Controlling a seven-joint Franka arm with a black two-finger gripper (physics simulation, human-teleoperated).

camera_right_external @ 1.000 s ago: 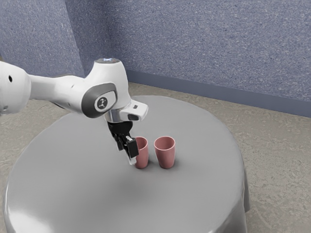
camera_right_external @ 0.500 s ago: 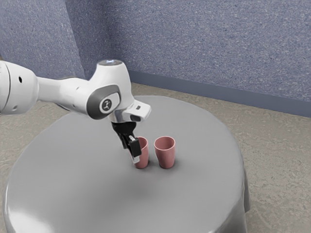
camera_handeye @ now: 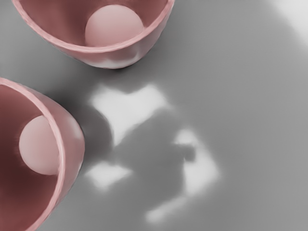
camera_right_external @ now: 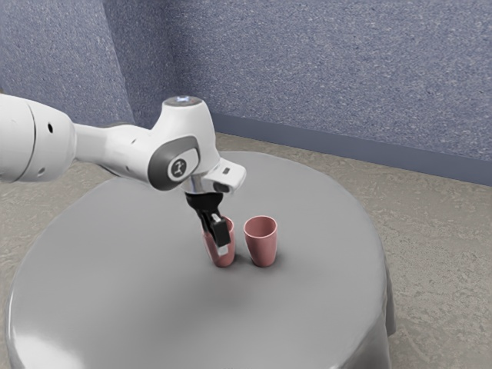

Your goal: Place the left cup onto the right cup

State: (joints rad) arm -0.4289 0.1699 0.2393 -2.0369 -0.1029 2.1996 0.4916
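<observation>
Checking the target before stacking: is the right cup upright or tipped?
Upright: the right cup stands on its base on the round table, open mouth facing up.

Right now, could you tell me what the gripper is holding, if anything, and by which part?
It cannot be told: the gripper is at the rim of the pink cup on the exterior view's left.

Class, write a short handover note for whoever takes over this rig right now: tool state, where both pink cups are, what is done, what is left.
Tool: low at the rim of the left cup; whether it grips cannot be told.
Cups: left cup and right cup stand upright side by side, apart, on the round grey table, sides as in the exterior view.
Done: tool positioned at the left cup.
Left: secure the grip, lift, set it onto the right cup.
</observation>
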